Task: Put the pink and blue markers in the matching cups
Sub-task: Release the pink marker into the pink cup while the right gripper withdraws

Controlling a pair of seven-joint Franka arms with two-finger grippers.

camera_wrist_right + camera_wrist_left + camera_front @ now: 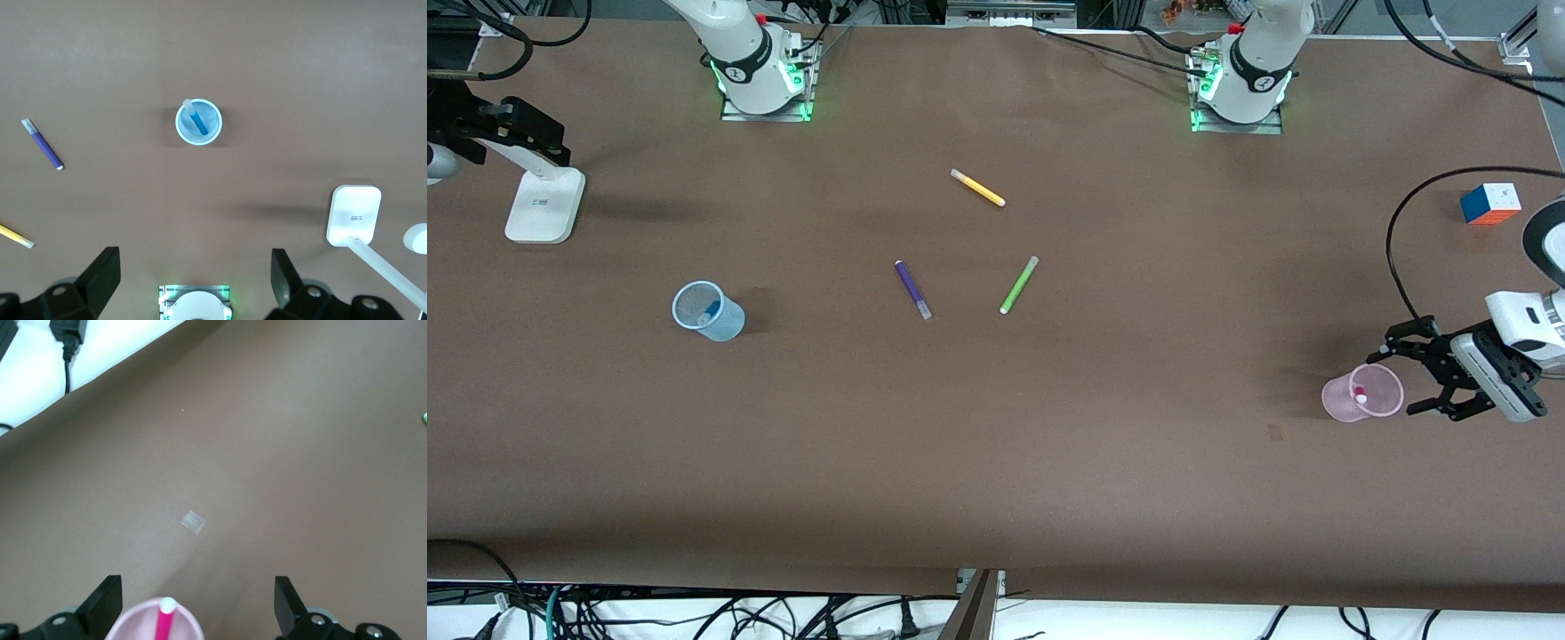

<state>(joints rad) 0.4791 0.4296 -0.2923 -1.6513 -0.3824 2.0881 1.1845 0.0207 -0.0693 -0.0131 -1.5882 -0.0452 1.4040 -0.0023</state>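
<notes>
Front view: a pale blue cup (709, 311) is seen standing toward the right arm's end of the table, with the blue marker (710, 312) inside it. In the right wrist view the blue marker (196, 116) is shown leaning in the blue cup (198, 122), its clear cap up. A pale pink cup (1362, 392) is placed toward the left arm's end, and the pink marker (1360, 394) is held in it, pale cap up.

The left gripper (1430, 372) is seen just beside the pink cup, its jaws spread wide and holding nothing. The right gripper (195, 280) is held high over the table with its jaws wide apart and empty; this arm waits.

On the brown table (996, 462), a purple pen (912, 289), a green pen (1019, 284) and a yellow pen (977, 188) are laid near the middle. A puzzle cube (1489, 204) is set toward the left arm's end, and a white stand (544, 204) toward the right arm's end. Cables (694, 613) are visible below the table edge.
</notes>
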